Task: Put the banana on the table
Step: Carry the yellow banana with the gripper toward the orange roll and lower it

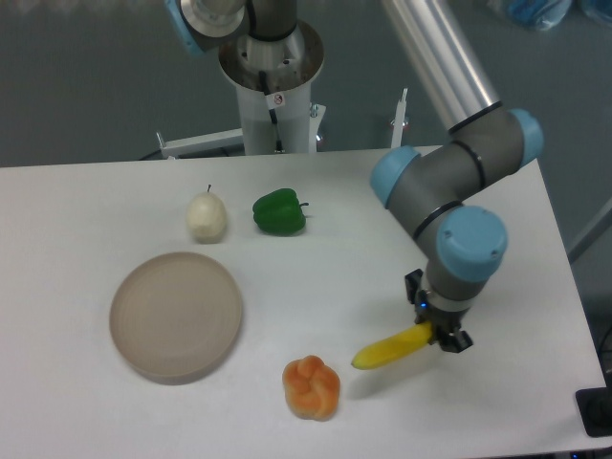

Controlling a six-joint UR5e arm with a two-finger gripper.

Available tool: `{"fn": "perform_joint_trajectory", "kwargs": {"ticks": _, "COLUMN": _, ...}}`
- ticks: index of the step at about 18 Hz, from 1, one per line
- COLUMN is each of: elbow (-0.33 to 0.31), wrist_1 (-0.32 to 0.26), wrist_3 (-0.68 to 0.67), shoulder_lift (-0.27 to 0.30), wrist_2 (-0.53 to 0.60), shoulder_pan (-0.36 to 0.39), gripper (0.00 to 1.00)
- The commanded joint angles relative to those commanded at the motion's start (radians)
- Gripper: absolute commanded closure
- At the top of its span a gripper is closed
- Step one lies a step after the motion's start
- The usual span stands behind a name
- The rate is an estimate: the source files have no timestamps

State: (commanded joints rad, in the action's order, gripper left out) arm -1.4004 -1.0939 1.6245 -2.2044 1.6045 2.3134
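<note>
The yellow banana (387, 350) lies low at the white table (86, 201), right of centre near the front, its left tip pointing toward the orange bun. My gripper (435, 334) is shut on the banana's right end. I cannot tell whether the banana rests on the table or hangs just above it.
An orange knotted bun (311, 386) sits just left of the banana's tip. A round beige plate (176, 316) lies at the front left. A pale pear (207, 217) and a green pepper (279, 212) sit further back. The table's right edge is close to the arm.
</note>
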Motion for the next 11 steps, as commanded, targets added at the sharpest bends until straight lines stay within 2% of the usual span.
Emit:
{"fn": "perform_joint_trajectory", "kwargs": {"ticks": 7, "elbow": -0.046, "wrist_1": 0.005, "wrist_3": -0.015, "shoulder_lift": 0.011, "wrist_2": 0.002, "shoulder_pan": -0.038, "gripper": 0.75}}
{"fn": "perform_joint_trajectory", "kwargs": {"ticks": 11, "elbow": -0.062, "wrist_1": 0.005, "wrist_3": -0.017, "shoulder_lift": 0.015, "wrist_2": 0.0, "shoulder_pan": -0.052, "gripper": 0.54}}
